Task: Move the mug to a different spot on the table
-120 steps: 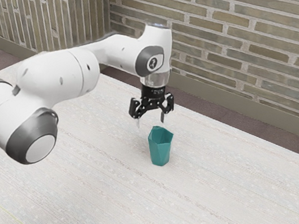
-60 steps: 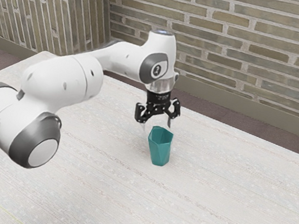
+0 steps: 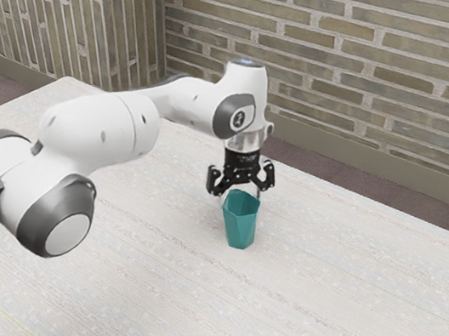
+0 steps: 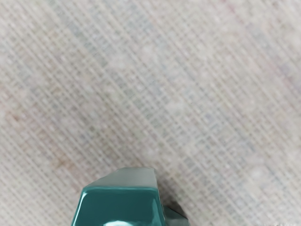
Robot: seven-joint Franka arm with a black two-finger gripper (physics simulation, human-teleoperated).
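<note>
A teal faceted mug [image 3: 239, 219] stands upright on the pale table [image 3: 342, 291], near its middle. My black gripper [image 3: 240, 190] hangs just above the mug's rim, fingers spread open and pointing down, with nothing between them. In the wrist view the mug [image 4: 123, 202] appears as a teal faceted shape right under my hand, on the woven-looking tabletop [image 4: 155, 84].
A brick wall [image 3: 371, 63] runs behind the table, and a slatted wall [image 3: 62, 3] stands at the exterior view's left. The white arm [image 3: 99, 147] reaches in from the exterior view's left. Bare tabletop surrounds the mug on all sides.
My hand has moved toward the exterior view's right and lower, from beside the mug to directly above its rim. The mug has not moved.
</note>
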